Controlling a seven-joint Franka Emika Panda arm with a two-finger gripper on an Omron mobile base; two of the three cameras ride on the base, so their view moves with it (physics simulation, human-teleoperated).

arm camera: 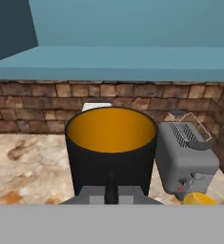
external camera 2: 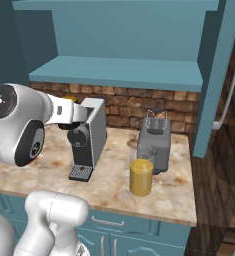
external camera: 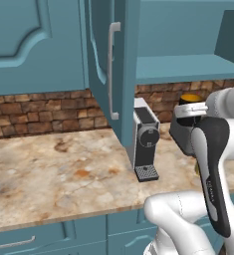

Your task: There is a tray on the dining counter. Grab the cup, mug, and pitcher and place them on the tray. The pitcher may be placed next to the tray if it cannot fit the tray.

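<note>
Hand view: gripper (arm camera: 111, 193) fingers clamped on the black mug's (arm camera: 111, 150) handle; the toaster at three o'clock could be clipped if the mug swings.

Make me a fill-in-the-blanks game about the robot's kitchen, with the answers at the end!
1. The gripper is shut on the black mug, whose inside is ____.
2. The pitcher holds orange-yellow liquid and stands in front of the grey ____.
3. The wall behind the counter is made of ____.
4. The cabinet door above the coffee machine is ____.

Missing words: orange; toaster; brick; open
</note>
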